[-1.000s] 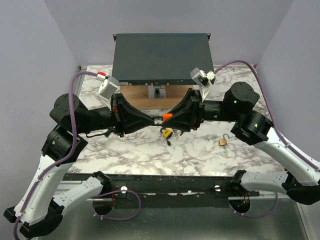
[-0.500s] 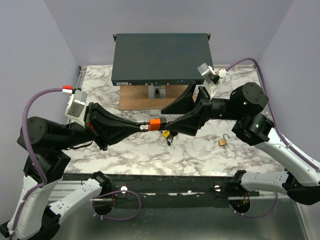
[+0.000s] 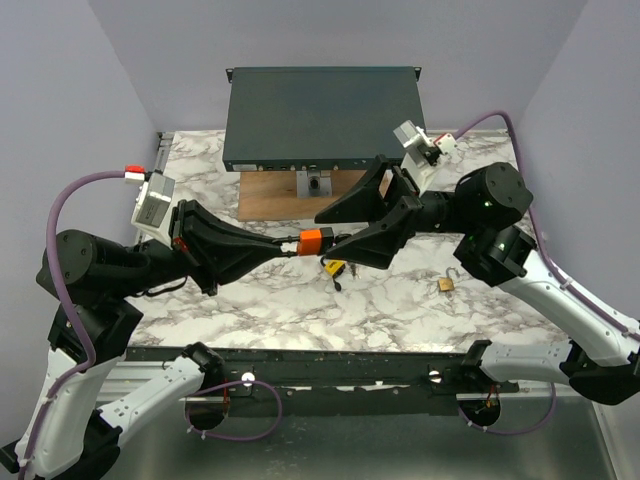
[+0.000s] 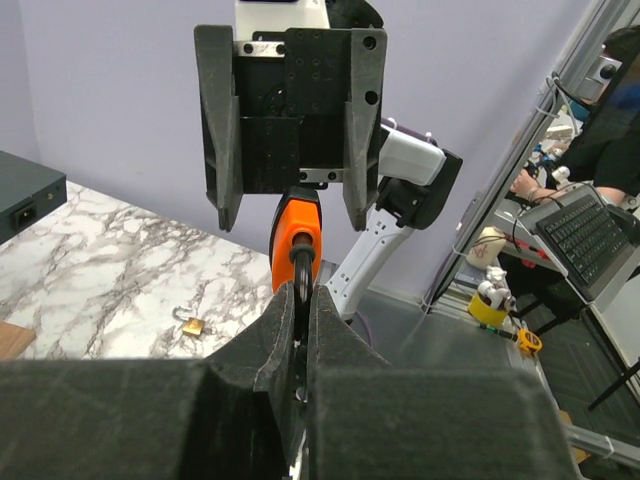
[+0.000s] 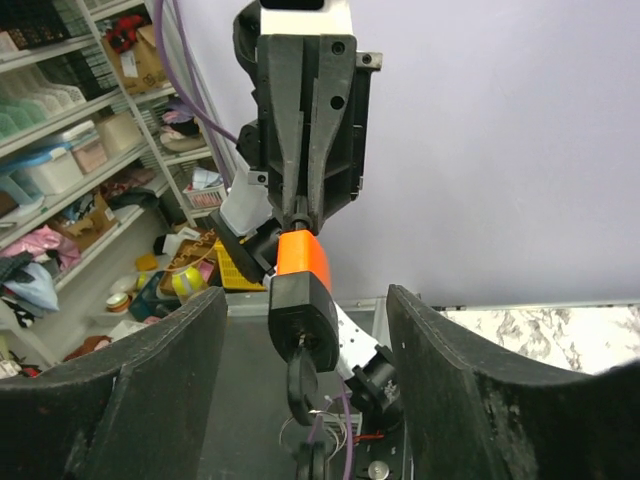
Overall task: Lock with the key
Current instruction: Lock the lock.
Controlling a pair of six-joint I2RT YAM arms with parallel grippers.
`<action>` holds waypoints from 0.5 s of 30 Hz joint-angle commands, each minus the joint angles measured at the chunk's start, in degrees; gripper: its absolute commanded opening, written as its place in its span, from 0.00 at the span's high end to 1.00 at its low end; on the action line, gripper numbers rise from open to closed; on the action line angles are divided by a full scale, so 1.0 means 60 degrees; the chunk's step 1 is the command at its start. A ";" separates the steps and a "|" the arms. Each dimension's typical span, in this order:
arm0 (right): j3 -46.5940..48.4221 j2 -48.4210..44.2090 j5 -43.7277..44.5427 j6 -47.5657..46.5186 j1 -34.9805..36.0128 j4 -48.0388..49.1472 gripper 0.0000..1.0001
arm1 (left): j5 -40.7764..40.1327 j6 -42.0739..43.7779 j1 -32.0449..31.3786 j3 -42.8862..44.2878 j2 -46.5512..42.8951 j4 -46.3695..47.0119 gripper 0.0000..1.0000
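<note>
A bright orange padlock with a key in it is held in mid-air above the table's middle. My left gripper (image 3: 295, 244) is shut on its shackle. In the left wrist view the fingertips (image 4: 283, 305) pinch a thin dark part just below the orange body (image 4: 298, 230). My right gripper (image 3: 322, 238) is open, its jaws standing wide on either side of the key without touching it. In the right wrist view the orange body (image 5: 303, 258) has a black piece below it, with a dark key and a ring hanging underneath, between my right gripper's (image 5: 305, 300) fingers.
A yellow-bodied padlock (image 3: 335, 268) lies on the marble table just under the grippers. A small brass padlock (image 3: 446, 284) lies to the right and also shows in the left wrist view (image 4: 193, 325). A dark box (image 3: 320, 115) stands at the back, with a wooden board (image 3: 270, 190) in front of it.
My right gripper has let go of the orange padlock's key and opened wide. My left arm has swung back to the left, and the orange padlock has shifted a little left with it.
</note>
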 commanded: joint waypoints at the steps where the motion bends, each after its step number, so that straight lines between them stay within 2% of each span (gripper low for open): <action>1: 0.0168 0.0166 -0.0024 -0.0281 0.0140 -0.0062 0.39 | -0.0348 -0.0147 0.0044 0.0281 0.0045 0.0669 1.00; 6: 0.0058 0.0098 0.0080 -0.0365 0.0162 -0.0054 0.51 | -0.0416 -0.0134 0.0024 0.0316 0.0094 0.0614 1.00; 12: -0.0040 -0.0013 0.0088 -0.0409 0.0180 -0.0191 0.58 | -0.0477 -0.0119 0.0033 0.0320 0.0156 0.0588 1.00; 15: -0.0041 -0.0009 0.0029 -0.0453 0.0192 -0.0288 0.58 | -0.0482 -0.0142 0.0046 0.0299 0.0177 0.0620 1.00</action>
